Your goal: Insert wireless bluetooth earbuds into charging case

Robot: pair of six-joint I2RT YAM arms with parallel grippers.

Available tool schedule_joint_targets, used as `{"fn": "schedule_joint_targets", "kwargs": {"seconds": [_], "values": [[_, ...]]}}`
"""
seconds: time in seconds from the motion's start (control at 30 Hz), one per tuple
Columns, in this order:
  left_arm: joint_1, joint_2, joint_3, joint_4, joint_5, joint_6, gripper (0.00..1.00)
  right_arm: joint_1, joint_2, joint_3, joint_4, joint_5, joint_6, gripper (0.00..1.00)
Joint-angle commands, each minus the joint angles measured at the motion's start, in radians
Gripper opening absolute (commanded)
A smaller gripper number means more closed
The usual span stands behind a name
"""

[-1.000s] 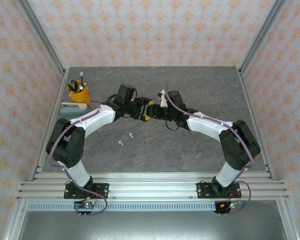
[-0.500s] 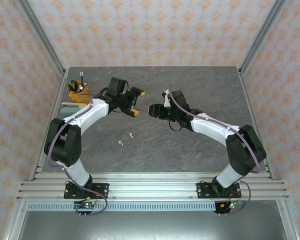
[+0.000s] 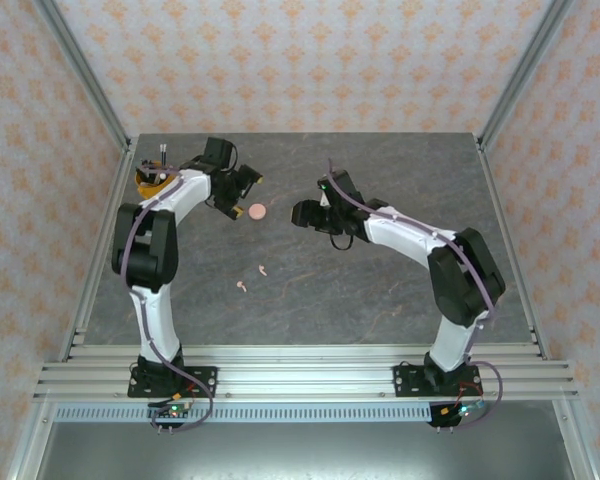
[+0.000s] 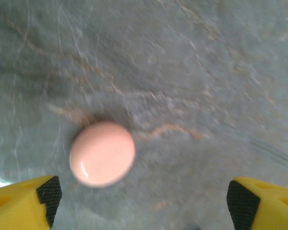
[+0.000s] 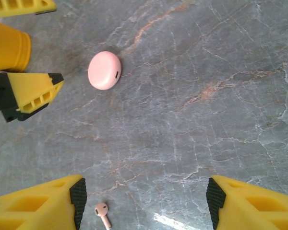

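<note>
Earbuds (image 3: 263,269) lie loose on the table (image 3: 380,290), on the near-edge side of both grippers and of the closed pink case (image 4: 102,153). I read the left gripper (image 4: 144,196) spread empty beside the case. The right gripper (image 5: 145,191), also spread empty, sits nearer one earbud, by my judgement.

The pink case (image 4: 102,153) is smooth, shiny plastic. The table (image 4: 192,67) looks like grey stone, dull with thin wavy lines. My left gripper (image 4: 144,199) is hard yellow plastic with dull black pads (image 4: 49,195).
</note>
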Motion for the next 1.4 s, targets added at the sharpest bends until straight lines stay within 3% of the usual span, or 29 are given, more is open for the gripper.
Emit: {"fn": "schedule_joint_targets", "kwargs": {"seconds": [0.0, 0.33, 0.7, 1.03, 1.23, 1.37], "values": [[0.002, 0.065, 0.116, -0.095, -0.089, 0.109, 0.92, -0.007, 0.027, 0.054, -0.059, 0.028, 0.016, 0.68], [-0.001, 0.266, 0.321, -0.115, -0.069, 0.122, 0.91, -0.071, 0.04, 0.042, -0.063, -0.018, 0.035, 0.68], [-0.093, 0.27, 0.288, -0.072, -0.018, 0.113, 0.91, -0.092, -0.012, -0.003, -0.069, -0.014, 0.022, 0.68], [-0.249, 0.201, 0.198, 0.0, 0.062, 0.081, 0.91, -0.092, -0.108, -0.095, -0.078, 0.035, 0.04, 0.68], [-0.357, 0.094, 0.028, 0.125, 0.127, -0.015, 0.91, -0.092, -0.176, -0.146, -0.128, 0.073, 0.051, 0.68], [-0.364, -0.008, -0.042, 0.083, 0.082, 0.001, 0.92, -0.092, -0.215, -0.154, -0.189, 0.084, 0.077, 0.7]]}}
